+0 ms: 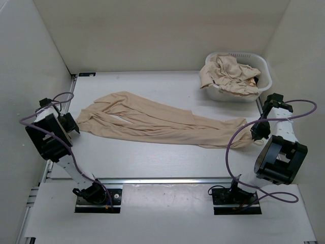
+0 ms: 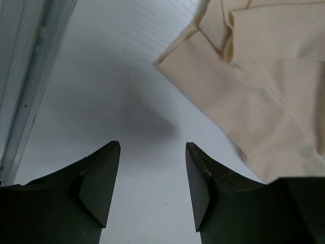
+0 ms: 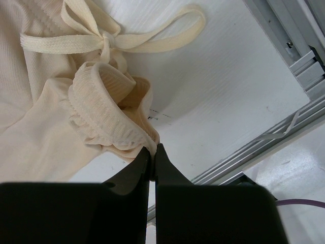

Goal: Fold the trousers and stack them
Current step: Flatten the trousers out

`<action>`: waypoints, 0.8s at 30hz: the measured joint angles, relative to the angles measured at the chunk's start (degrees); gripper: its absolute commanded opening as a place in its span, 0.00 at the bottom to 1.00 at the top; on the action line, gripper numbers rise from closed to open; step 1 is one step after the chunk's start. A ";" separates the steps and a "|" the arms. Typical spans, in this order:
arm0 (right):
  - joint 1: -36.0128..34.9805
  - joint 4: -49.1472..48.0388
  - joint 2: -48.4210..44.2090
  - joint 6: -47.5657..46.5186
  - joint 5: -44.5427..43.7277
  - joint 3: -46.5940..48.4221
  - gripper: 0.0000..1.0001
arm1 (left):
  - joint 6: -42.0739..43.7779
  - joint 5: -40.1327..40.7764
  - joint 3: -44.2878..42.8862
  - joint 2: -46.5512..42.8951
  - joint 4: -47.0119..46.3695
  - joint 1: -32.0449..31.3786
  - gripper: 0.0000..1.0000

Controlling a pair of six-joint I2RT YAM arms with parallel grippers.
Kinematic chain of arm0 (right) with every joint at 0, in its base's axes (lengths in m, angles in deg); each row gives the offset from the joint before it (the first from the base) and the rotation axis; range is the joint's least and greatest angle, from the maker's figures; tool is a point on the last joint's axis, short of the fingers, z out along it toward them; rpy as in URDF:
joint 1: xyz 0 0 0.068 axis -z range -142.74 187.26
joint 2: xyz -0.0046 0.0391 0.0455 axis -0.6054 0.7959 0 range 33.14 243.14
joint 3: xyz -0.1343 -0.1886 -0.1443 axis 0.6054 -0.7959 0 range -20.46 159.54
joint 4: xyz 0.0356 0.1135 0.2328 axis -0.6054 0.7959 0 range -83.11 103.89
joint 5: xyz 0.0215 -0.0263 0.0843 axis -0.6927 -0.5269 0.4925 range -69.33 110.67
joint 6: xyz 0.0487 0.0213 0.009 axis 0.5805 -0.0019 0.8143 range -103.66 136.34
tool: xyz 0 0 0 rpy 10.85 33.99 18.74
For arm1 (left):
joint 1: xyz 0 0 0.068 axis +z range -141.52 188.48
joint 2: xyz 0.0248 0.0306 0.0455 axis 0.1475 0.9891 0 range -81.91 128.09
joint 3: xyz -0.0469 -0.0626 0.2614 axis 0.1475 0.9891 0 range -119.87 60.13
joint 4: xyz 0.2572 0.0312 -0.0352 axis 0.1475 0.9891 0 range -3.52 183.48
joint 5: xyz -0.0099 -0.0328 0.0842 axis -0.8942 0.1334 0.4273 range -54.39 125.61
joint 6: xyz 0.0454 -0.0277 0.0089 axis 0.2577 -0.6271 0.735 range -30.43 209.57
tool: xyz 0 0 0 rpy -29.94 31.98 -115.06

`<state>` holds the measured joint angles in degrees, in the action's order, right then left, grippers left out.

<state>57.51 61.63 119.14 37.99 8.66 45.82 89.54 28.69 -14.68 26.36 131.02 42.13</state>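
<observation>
White table (image 1: pixel 167 162) | 1 pair of trousers (image 1: pixel 152 124) spread flat, stretching far left from just before the basket (image 1: pixel 264 68) | right gripper (image 3: pixel 154 152) pinched onto the waistband (image 3: pixel 106 127) nearest the basket, likely anchoring it | left gripper (image 2: pixel 152 168) fingers wide beside the far cuff (image 2: pixel 244 101), seemingly poised to grab

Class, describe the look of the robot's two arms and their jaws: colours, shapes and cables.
Both the left arm and right arm mix white links with blocky black joint housings. A thin purple cable loops loosely along each arm to its black base. The jaws are matte black, tapering wedges with no visible markings.
</observation>
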 measured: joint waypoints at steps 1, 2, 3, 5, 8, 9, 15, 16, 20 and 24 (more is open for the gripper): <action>-0.02 -0.26 0.00 0.04 0.15 -0.35 0.00 | 0.02 0.61 -0.57 1.49 -0.61 -0.44 0.66; 0.00 -0.37 -0.02 0.11 0.24 -0.66 0.00 | 0.02 0.81 -1.46 2.45 -0.85 -0.66 0.66; 0.00 -0.61 -0.02 0.15 0.26 -1.11 0.00 | 0.00 1.16 -3.19 3.89 -1.16 -0.96 0.66; 0.00 -0.74 -0.02 0.20 0.42 -1.95 0.00 | 0.04 1.64 -6.12 5.79 -3.21 -1.53 0.66; 0.00 -0.70 -0.02 0.20 0.44 -2.45 0.00 | 0.02 1.60 -7.06 6.23 -5.46 -2.08 0.64; 0.00 -0.81 -0.02 0.20 0.42 -2.45 0.00 | 0.02 1.53 -6.75 6.14 -5.92 -2.16 0.64; -0.02 -0.83 0.04 0.17 0.42 -2.45 0.00 | -0.02 0.31 -3.23 4.55 -5.49 -2.29 0.68; 0.00 -0.83 0.13 0.17 0.42 -2.45 0.00 | 0.02 0.31 -3.52 4.68 -5.49 -2.29 0.68; 0.00 -0.87 0.87 0.24 0.66 -2.45 0.00 | 0.02 0.50 -6.95 6.86 -5.46 -2.51 0.68; -0.02 -0.94 1.31 0.42 1.25 -2.45 0.00 | 0.11 1.18 -10.88 10.45 -5.75 -3.30 0.51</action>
<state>57.49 60.69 120.45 38.41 9.90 43.37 89.65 29.87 -25.56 36.81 125.27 38.83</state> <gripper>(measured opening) 0.022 0.670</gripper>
